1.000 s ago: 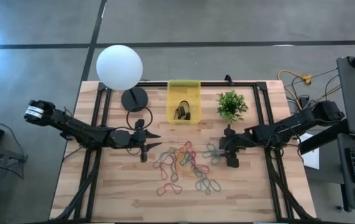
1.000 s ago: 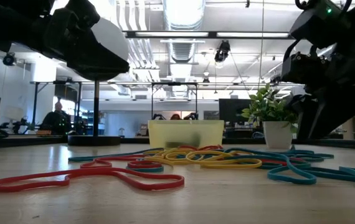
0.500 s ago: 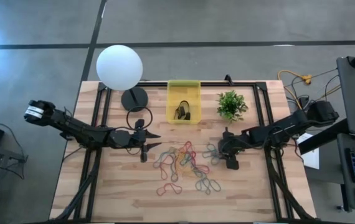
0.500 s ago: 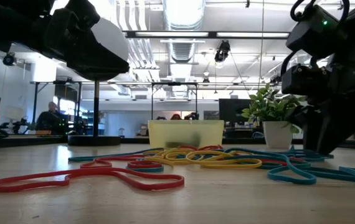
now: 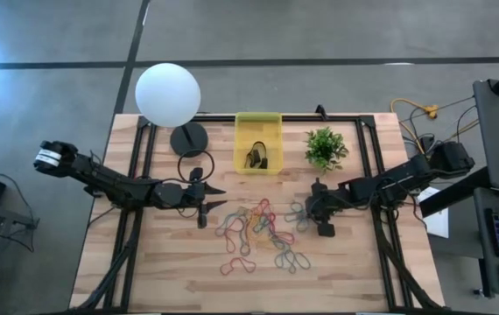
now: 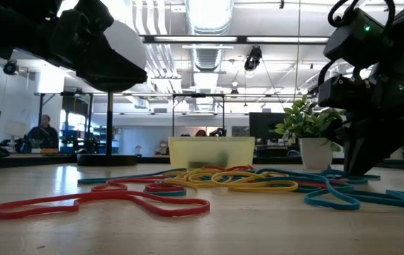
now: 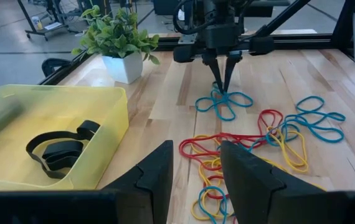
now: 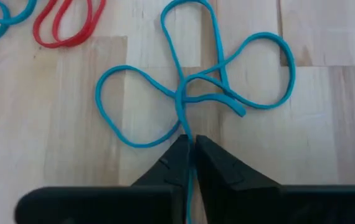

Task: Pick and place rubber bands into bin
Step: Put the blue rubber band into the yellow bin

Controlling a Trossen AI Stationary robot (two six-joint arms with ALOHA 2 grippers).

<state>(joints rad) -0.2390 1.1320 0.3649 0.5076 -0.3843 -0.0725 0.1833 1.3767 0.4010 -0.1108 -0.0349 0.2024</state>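
Note:
Several rubber bands (image 5: 258,232) in red, yellow, blue and green lie loose on the wooden table. A blue one (image 8: 190,93), folded into a clover shape, lies at the pile's right end. My right gripper (image 7: 222,84) stands on it with its fingers shut. The yellow bin (image 5: 258,140) sits at the far middle with black bands (image 7: 59,146) inside. My left gripper (image 5: 206,206) hovers open just left of the pile, holding nothing. My right gripper pinches a single strand of the blue band (image 8: 187,132) between its two fingertips, at the clover's edge nearest the arm. The fingers point down at the table, slanting in from the right. The band's loops lie flat on the wood.
A white globe lamp (image 5: 168,94) stands at the far left and a small potted plant (image 5: 325,147) at the far right of the bin. Black frame rails (image 5: 368,157) run along the table's sides. Bare wood lies near the front edge.
My right gripper has come down onto the blue band at the pile's right end and shut on its strand. The band lies where it was.

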